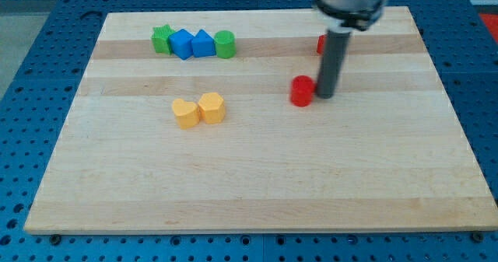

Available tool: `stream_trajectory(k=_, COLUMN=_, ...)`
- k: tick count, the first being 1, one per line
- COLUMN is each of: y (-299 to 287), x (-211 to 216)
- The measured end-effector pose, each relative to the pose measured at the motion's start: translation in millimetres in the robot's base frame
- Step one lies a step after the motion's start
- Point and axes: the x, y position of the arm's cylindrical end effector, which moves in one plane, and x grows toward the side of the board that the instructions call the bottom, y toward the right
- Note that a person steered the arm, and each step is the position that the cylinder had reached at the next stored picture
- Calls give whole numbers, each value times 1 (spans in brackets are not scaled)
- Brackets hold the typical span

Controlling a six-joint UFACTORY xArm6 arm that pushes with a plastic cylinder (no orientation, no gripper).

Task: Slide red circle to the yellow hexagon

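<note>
The red circle (302, 91) sits a little right of the board's middle. My tip (324, 96) stands right beside it on its right side, touching or nearly touching. The yellow hexagon (212, 107) lies to the left of the red circle, in the left half of the board, with a yellow heart-like block (185, 113) touching its left side. The rod rises from the tip toward the view's top.
A row of blocks lies at the top left: a green star (162, 39), a blue block (180, 43), a blue triangle (203, 43) and a green circle (225, 43). Another red block (320, 45) is partly hidden behind the rod. The wooden board (257, 184) ends in blue pegboard.
</note>
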Motion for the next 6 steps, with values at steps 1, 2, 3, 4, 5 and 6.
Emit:
stream_trajectory(k=1, y=-57, x=16)
stream_trajectory(k=2, y=-56, x=16)
stream_trajectory(k=3, y=-22, x=-11)
stream_trajectory(k=4, y=-20, x=-34)
stream_trajectory(k=5, y=-60, x=-29)
stream_trajectory(k=6, y=-81, x=-3)
